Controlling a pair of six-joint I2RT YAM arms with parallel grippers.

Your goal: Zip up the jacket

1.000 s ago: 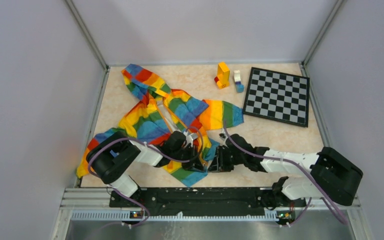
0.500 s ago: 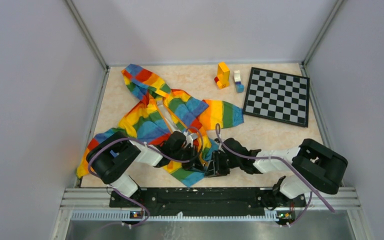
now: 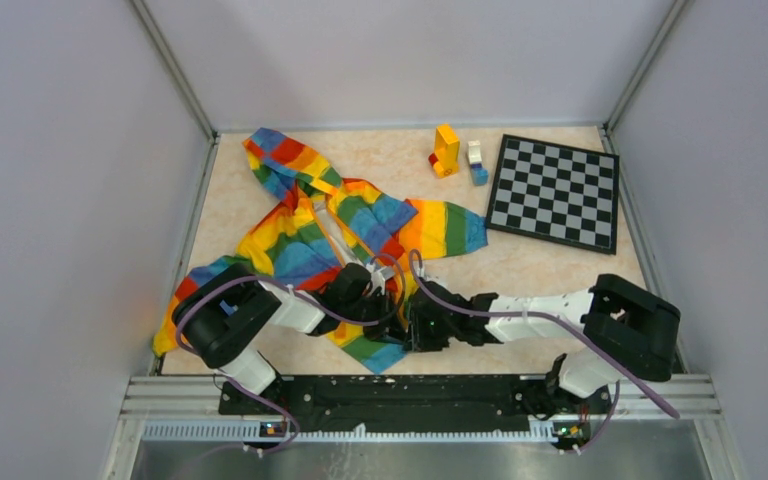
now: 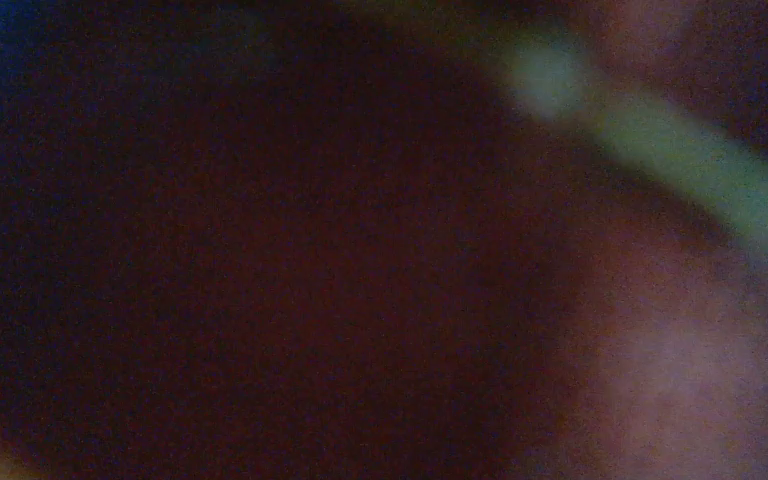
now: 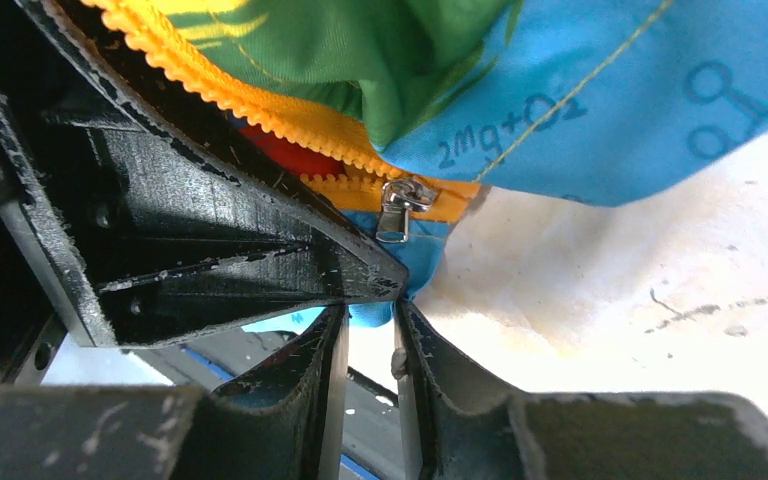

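The rainbow-striped jacket point(image 3: 300, 245) lies spread on the table, hood at the far left. In the right wrist view its orange zipper strip point(image 5: 250, 105) ends at a silver slider point(image 5: 400, 205) by the blue hem. My left gripper point(image 3: 374, 290) lies on the jacket's lower front. In the right wrist view its black fingers point(image 5: 260, 250) meet at a tip on the hem, seemingly shut on it. The left wrist view is dark and blurred. My right gripper point(image 3: 413, 326) is at the hem's right edge. Its jaws point(image 5: 372, 315) stand a narrow gap apart, with a blue hem corner at the tips.
A black-and-white checkerboard point(image 3: 555, 192) lies at the back right. An orange-yellow block stack point(image 3: 445, 150) and a white-blue block stack point(image 3: 476, 162) stand beside it. Grey walls close in the table on three sides.
My right arm has shifted a little left, its gripper still at the jacket's hem beside the left gripper. The left arm and jacket have hardly moved.
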